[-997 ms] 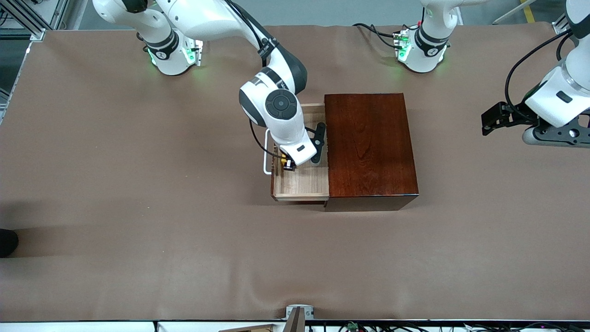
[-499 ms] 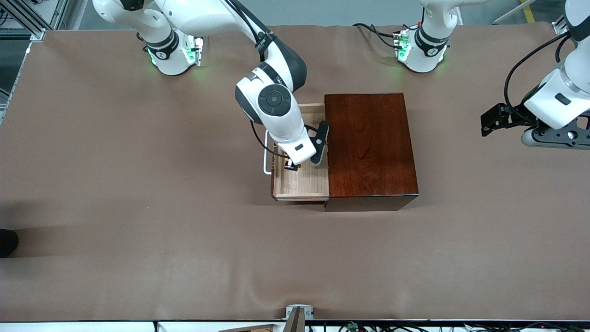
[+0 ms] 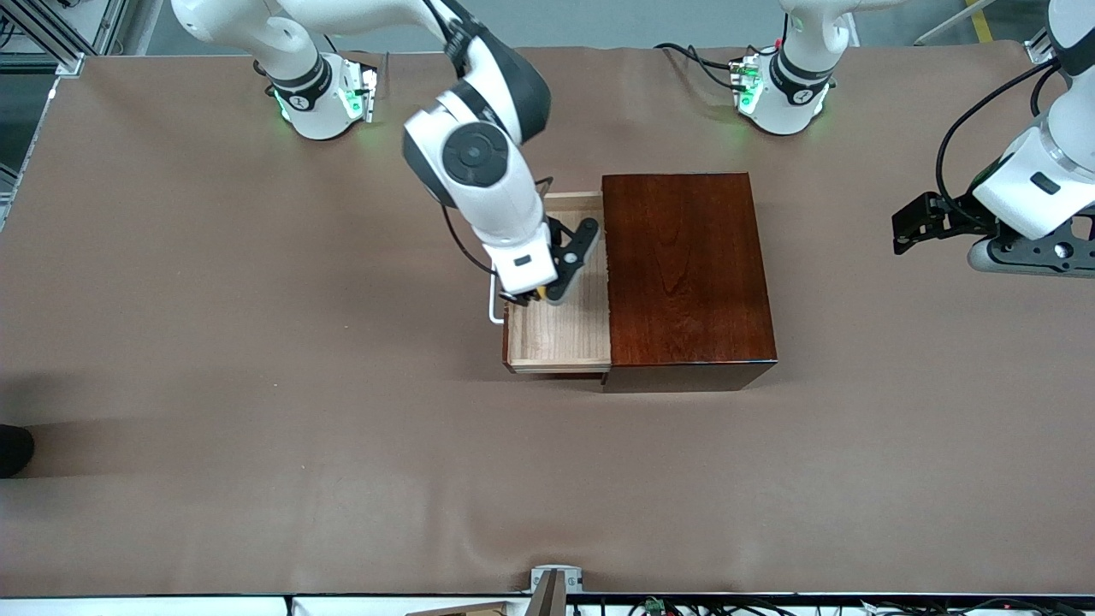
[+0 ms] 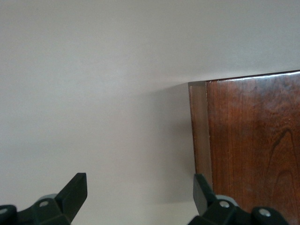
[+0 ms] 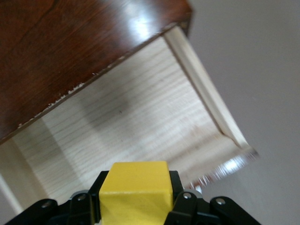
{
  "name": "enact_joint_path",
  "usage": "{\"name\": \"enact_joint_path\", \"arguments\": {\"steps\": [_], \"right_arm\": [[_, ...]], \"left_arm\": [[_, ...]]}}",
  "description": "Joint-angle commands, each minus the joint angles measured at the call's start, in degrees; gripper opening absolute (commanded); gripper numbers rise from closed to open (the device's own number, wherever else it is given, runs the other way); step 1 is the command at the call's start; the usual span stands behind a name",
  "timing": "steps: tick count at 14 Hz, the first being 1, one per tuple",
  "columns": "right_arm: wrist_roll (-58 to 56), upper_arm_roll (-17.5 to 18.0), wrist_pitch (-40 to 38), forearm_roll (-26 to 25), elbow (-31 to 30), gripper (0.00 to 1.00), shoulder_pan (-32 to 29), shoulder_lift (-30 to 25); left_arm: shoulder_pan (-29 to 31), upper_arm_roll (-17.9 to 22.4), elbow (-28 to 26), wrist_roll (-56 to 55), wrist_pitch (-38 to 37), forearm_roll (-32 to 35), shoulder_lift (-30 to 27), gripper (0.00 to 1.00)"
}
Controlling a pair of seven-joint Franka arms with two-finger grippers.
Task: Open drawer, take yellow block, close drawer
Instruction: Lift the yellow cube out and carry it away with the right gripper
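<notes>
The drawer (image 3: 558, 339) is pulled out of the dark mahogany box (image 3: 689, 269), its bare-wood tray open, its white handle (image 3: 494, 310) partly hidden by the right arm. My right gripper (image 3: 535, 295) is over the tray, lifted off its floor and shut on the yellow block (image 3: 542, 293). In the right wrist view the yellow block (image 5: 136, 192) sits between the fingers (image 5: 180, 187) above the drawer (image 5: 131, 122). My left gripper (image 3: 908, 226) waits open over the table at the left arm's end; in its wrist view (image 4: 139, 187) it holds nothing.
The brown table cover (image 3: 257, 385) lies bare around the box. The box's corner (image 4: 253, 140) shows in the left wrist view, close to one fingertip. The arm bases stand along the table's edge by the robots.
My right gripper has risen out of the drawer with the yellow block and shifted toward the robots' bases. The drawer stays open. The left arm has barely moved.
</notes>
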Motion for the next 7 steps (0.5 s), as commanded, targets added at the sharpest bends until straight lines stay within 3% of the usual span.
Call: {"name": "enact_joint_path", "arguments": {"steps": [1,7], "right_arm": [[4.86,-1.68,-4.78,-0.66,-1.66,0.00,-1.80,-5.79],[5.32,-13.36,-14.37,-2.42,-1.75,0.00,-2.77,-10.63]], "left_arm": [[0.31,-0.16,1.75,-0.39,-0.16,-1.08,0.73,1.00],[0.40,-0.07,1.66,-0.39,-0.07,-0.64,0.73,1.00]]}}
